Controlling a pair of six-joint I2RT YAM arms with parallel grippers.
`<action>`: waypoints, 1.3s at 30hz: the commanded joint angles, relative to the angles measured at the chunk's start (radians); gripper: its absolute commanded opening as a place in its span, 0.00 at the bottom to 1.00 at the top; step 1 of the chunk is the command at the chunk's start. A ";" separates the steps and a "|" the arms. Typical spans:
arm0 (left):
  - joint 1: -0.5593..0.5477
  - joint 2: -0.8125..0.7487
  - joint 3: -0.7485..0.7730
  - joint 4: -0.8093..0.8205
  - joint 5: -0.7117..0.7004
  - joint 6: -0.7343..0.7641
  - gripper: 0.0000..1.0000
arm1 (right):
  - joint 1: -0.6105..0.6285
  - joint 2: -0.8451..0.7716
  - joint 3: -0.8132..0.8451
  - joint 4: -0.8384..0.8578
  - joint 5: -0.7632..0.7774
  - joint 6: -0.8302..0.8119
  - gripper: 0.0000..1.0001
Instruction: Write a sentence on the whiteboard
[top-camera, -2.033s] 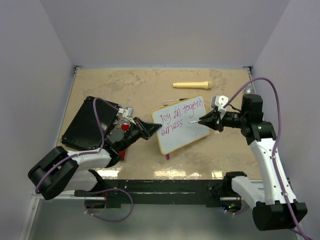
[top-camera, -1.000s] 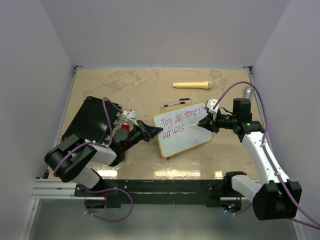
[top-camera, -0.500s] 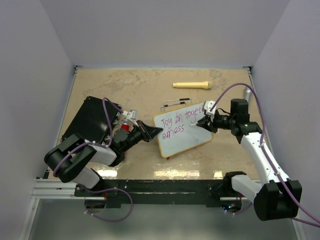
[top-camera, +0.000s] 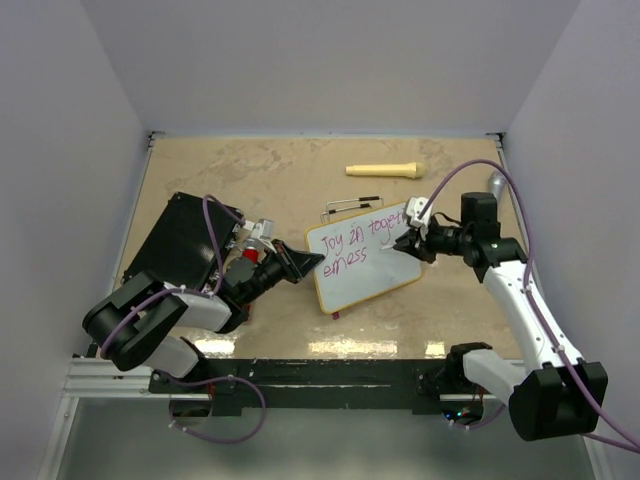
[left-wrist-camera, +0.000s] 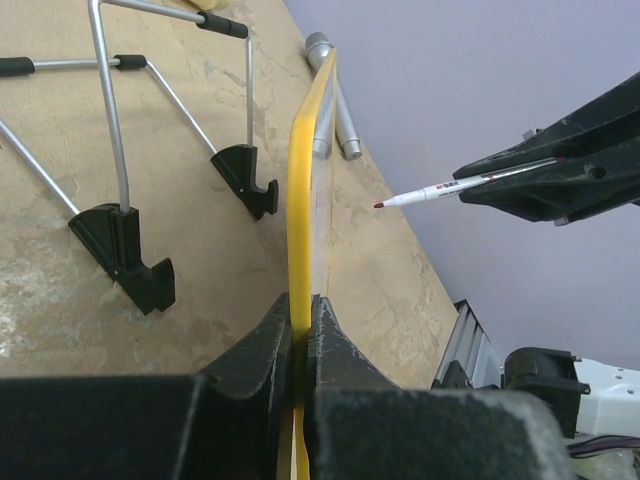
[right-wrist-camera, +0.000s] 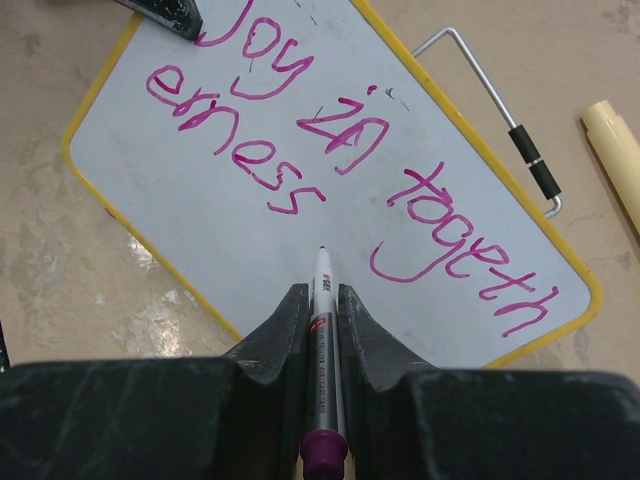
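The whiteboard (top-camera: 365, 282) is steadied for you by left jaws clamped on its edge, so the right jaws, clamped on the marker (right-wrist-camera: 323, 300), can write after "erness".

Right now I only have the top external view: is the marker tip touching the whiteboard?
Observer: No. The left wrist view shows the marker tip hanging off the whiteboard face, with a clear gap.
Operator: Is the left gripper really on the board?
Observer: Yes, the left gripper is shut on its yellow rim, which runs edge-on between the jaws.
Operator: Where is the tip aimed?
Observer: The right wrist view shows the right gripper shut on the marker, its tip pointing at bare board just past "erness", the last word of the sentence.
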 joint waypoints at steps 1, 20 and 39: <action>0.003 -0.051 0.040 0.055 -0.016 0.080 0.00 | 0.004 -0.018 0.085 -0.048 -0.056 0.004 0.00; 0.043 -0.075 0.145 0.009 0.067 0.048 0.00 | 0.001 -0.018 0.166 -0.172 -0.121 -0.025 0.00; 0.043 -0.066 0.071 0.000 0.068 0.022 0.00 | 0.001 0.035 0.077 0.050 0.042 0.097 0.00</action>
